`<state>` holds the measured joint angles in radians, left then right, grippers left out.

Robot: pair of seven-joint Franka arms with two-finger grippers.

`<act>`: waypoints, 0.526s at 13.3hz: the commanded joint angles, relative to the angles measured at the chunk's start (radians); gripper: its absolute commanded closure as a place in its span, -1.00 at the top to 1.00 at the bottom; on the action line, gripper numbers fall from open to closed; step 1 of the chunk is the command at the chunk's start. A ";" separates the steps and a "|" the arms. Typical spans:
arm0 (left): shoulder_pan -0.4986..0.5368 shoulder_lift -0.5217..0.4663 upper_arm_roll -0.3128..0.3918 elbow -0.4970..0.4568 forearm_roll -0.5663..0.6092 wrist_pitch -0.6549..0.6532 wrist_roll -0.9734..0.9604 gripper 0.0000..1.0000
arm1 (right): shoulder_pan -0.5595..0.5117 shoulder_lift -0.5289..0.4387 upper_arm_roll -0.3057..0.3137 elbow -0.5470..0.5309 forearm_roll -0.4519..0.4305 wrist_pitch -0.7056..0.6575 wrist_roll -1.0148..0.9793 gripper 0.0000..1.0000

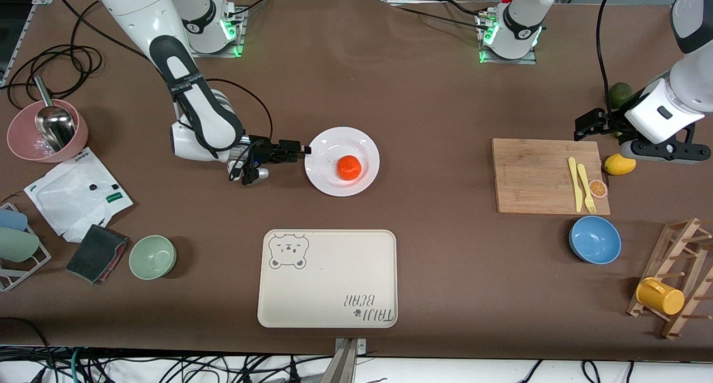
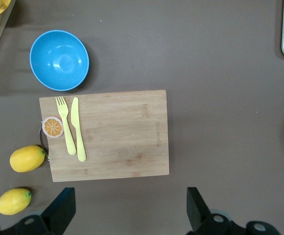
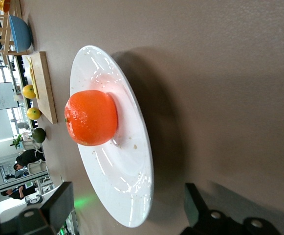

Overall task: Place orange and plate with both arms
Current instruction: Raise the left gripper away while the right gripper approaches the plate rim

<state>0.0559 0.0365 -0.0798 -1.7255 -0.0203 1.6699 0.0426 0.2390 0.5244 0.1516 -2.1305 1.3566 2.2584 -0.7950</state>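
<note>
beige tray [image 1: 328,283]: bear face print, lettering "taiji bear", upside down.

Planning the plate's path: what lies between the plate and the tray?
Nothing: in the front view only bare brown table separates the plate from the tray.

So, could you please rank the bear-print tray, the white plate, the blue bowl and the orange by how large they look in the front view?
Largest to smallest:
1. bear-print tray
2. white plate
3. blue bowl
4. orange, sitting on the plate
</note>
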 commanded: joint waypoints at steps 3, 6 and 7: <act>0.012 0.000 -0.003 0.007 -0.015 0.002 0.025 1.00 | 0.003 0.057 0.005 0.058 0.024 -0.016 -0.035 0.99; 0.010 0.002 -0.003 0.007 -0.015 0.002 0.022 1.00 | 0.008 0.066 0.006 0.075 0.029 -0.014 -0.035 0.98; 0.010 0.002 -0.003 0.006 -0.015 0.002 0.023 1.00 | 0.011 0.069 0.006 0.078 0.029 -0.013 -0.035 0.96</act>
<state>0.0571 0.0370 -0.0795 -1.7254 -0.0203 1.6699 0.0430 0.2443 0.5770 0.1563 -2.0779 1.3598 2.2518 -0.8046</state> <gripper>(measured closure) 0.000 0.009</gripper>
